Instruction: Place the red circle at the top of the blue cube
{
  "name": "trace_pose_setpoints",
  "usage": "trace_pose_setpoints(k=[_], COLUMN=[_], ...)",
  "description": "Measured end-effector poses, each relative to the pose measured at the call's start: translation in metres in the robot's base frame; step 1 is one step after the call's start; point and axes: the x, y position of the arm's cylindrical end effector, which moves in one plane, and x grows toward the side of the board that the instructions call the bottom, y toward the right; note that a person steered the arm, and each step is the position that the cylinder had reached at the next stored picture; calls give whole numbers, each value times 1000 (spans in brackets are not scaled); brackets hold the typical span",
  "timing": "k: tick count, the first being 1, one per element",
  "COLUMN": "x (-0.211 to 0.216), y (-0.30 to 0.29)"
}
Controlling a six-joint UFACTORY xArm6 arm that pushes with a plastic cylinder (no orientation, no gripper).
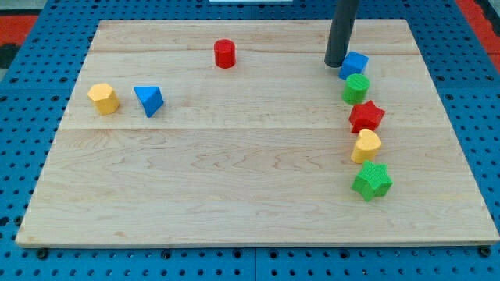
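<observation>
The red circle (225, 54), a short red cylinder, stands near the view's top, left of centre. The blue cube (355, 64) sits at the view's upper right, at the head of a column of blocks. My tip (334, 64) rests on the board just left of the blue cube, almost touching it, and far to the right of the red circle. The dark rod rises from it out of the view's top.
Below the blue cube run a green cylinder (356, 89), a red star (366, 117), a yellow block (366, 146) and a green star (372, 181). At the view's left sit a yellow hexagon (103, 98) and a blue triangle (149, 100). The wooden board (234, 187) lies on blue pegboard.
</observation>
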Motion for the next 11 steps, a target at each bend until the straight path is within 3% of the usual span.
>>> trace_pose_setpoints(k=[1, 4, 11], x=[11, 21, 9], y=[-26, -193, -232])
